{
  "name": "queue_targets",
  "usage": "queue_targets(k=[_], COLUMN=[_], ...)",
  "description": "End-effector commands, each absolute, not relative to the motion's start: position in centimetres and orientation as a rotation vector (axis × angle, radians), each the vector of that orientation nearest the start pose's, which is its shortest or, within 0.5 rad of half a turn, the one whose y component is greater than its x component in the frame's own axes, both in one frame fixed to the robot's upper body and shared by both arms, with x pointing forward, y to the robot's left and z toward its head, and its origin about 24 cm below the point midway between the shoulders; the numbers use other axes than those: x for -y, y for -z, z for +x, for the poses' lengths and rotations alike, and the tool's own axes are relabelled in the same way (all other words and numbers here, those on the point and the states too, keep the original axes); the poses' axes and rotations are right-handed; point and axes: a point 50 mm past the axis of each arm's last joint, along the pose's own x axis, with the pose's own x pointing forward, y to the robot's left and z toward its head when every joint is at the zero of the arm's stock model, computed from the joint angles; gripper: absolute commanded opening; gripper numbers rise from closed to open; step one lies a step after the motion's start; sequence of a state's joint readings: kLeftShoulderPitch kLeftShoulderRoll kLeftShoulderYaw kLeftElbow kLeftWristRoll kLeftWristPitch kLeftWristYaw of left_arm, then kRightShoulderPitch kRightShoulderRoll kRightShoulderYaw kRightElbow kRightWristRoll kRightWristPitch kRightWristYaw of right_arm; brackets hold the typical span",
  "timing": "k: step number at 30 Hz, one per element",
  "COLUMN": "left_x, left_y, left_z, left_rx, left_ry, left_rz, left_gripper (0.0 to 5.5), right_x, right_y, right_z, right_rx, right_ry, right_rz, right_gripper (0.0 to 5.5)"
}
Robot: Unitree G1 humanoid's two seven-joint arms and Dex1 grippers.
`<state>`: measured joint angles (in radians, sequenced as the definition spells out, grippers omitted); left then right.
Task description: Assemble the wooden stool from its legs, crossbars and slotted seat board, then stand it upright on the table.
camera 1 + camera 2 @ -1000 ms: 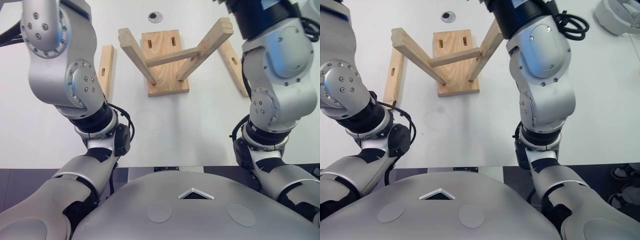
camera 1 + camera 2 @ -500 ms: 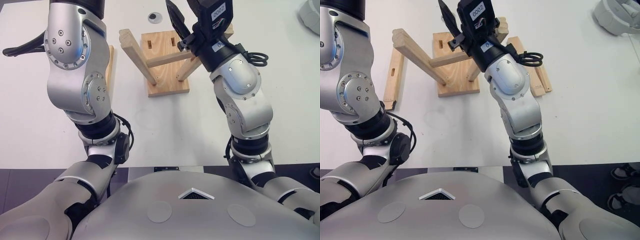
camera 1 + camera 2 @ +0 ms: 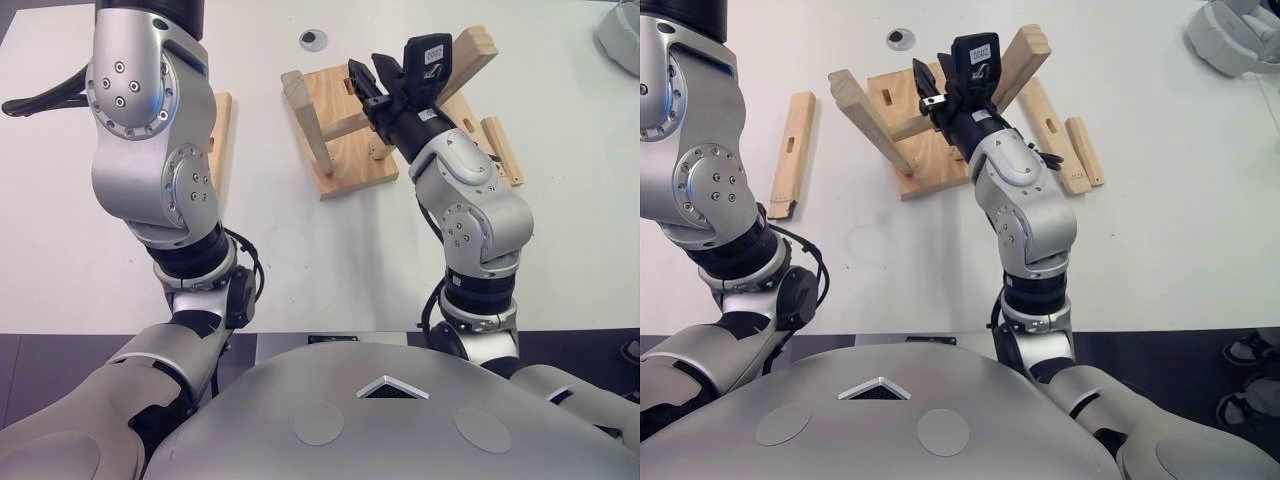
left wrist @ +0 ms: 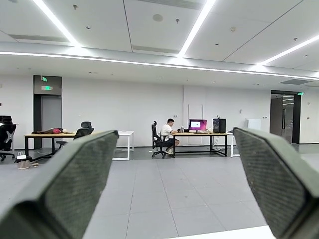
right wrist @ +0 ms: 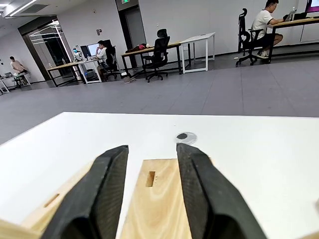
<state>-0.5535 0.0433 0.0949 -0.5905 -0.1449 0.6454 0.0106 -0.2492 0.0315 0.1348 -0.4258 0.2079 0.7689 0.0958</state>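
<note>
On the table (image 3: pixel 300 262) — seat board (image 3: pixel 352 175): flat, slots up; two legs (image 3: pixel 308 125) joined by a crossbar (image 3: pixel 345 127) stand tilted on it.
Right gripper (image 3: pixel 368 67): fingers apart, empty, near the crossbar.
Left gripper (image 4: pixel 175 133): wide open, raised.
Step in hand: probably turning the part-built stool — push its frame sideways with the right gripper.
Loose leg (image 3: pixel 216 128): well apart, left.

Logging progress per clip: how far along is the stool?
Done: two fitted legs joined by a crossbar sit in the slotted seat board. In hand: nothing; the open right gripper hovers over that board, the open left gripper is raised. Left: one loose leg, a second loose leg and a short crossbar lie unfitted on the table.
</note>
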Motion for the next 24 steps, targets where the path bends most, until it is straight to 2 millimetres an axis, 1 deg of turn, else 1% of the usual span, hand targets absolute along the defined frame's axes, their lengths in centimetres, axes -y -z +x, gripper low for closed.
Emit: queue_targets(k=[1, 2, 4, 9, 14, 17, 19, 21, 22, 23, 24], left_x=[-13.2, -13.4, -13.5, -13.9, -14.0, -14.0, -14.0, -14.0, -14.0, -14.0, -13.9], left_y=[-25.1, -25.2, -25.2, -25.1, -24.9, -24.9, -25.0, -25.0, -25.0, -25.0, -25.0], left_z=[27.2, 27.1, 27.1, 27.1, 27.0, 27.0, 27.1, 27.1, 27.1, 27.1, 27.2], left_rx=[0.476, 0.479, 0.484, 0.489, 0.487, 0.487, 0.489, 0.489, 0.488, 0.488, 0.487], left_ry=[0.129, 0.126, 0.12, 0.106, 0.097, 0.095, 0.097, 0.098, 0.098, 0.099, 0.101], left_rz=[-0.074, -0.076, -0.078, -0.08, -0.08, -0.082, -0.081, -0.08, -0.08, -0.08, -0.08], left_gripper=[4.24, 4.24, 4.24, 4.24, 4.24, 4.24, 4.24, 4.24, 4.24, 4.24, 4.24], right_x=[8.6, 8.7, 9.1, 10.1, 9.4, 8.9, 8.7, 8.8, 8.9, 9.1, 9.4], right_y=[-16.1, -16.8, -17.3, -16.8, -18.1, -19.6, -20.3, -19.2, -18.2, -16.5, -14.0], right_z=[25.8, 25.3, 24.3, 22.6, 22.2, 22.2, 22.2, 22.9, 23.4, 24.1, 24.6], right_rx=[0.082, 0.129, 0.179, 0.192, 0.279, 0.377, 0.411, 0.343, 0.279, 0.158, -0.002], right_ry=[-0.432, -0.442, -0.449, -0.456, -0.513, -0.532, -0.522, -0.473, -0.446, -0.404, -0.361], right_rz=[0.073, 0.061, 0.053, 0.067, 0.075, 0.052, 0.061, 0.073, 0.086, 0.12, 0.166], right_gripper=[1.81, 1.81, 1.81, 1.81, 1.81, 1.81, 1.81, 1.81, 1.81, 1.81, 1.81])
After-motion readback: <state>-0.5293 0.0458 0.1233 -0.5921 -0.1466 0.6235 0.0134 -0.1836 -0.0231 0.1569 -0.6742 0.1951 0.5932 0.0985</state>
